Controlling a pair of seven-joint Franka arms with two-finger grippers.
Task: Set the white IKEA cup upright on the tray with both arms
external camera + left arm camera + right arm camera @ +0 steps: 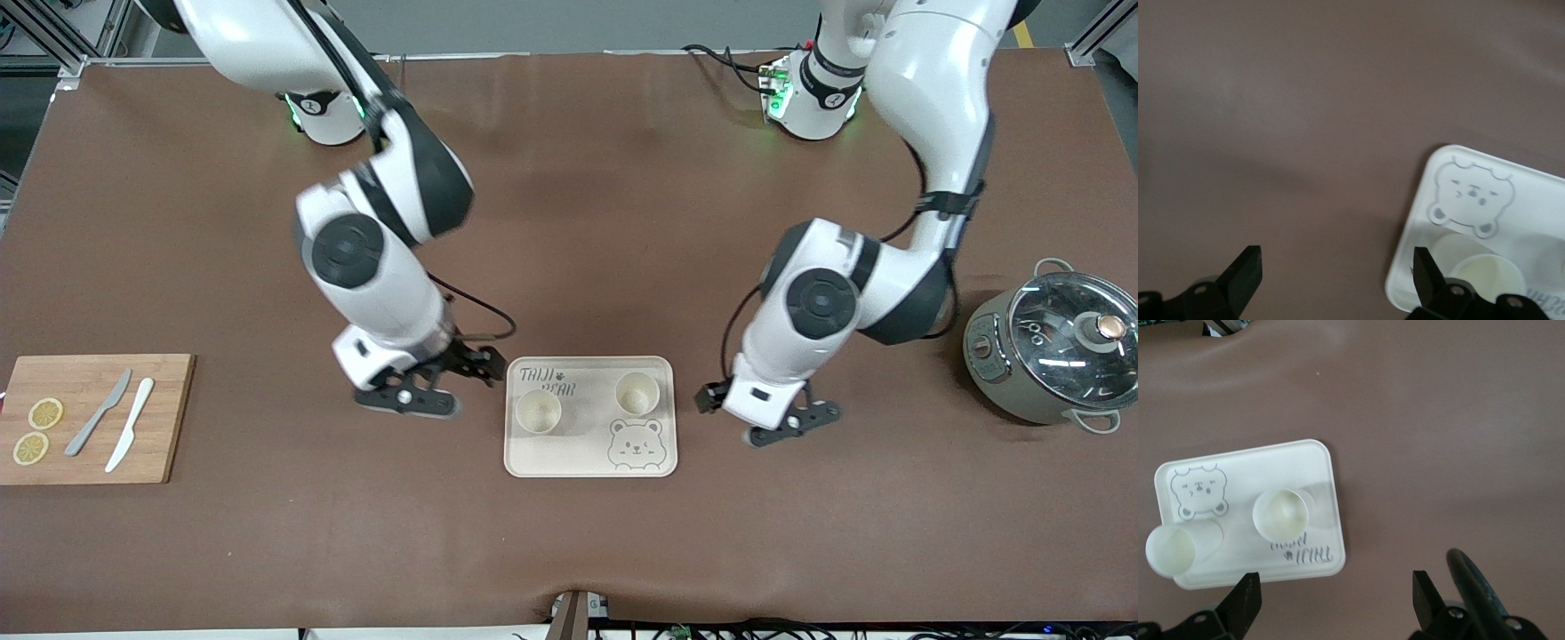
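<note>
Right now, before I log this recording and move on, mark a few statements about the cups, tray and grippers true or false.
1. Two cups stand upright on the tray. True: one cup is toward the right arm's end, the other cup toward the left arm's end.
2. The left gripper is shut on a cup. False: it is open and holds nothing, beside the tray.
3. The right gripper is open beside the tray. True.
4. The tray sits on the bamboo cutting board. False: it lies on the brown table; the board is apart, at the right arm's end.
5. The pot has no lid. False: a glass lid covers it.
</note>
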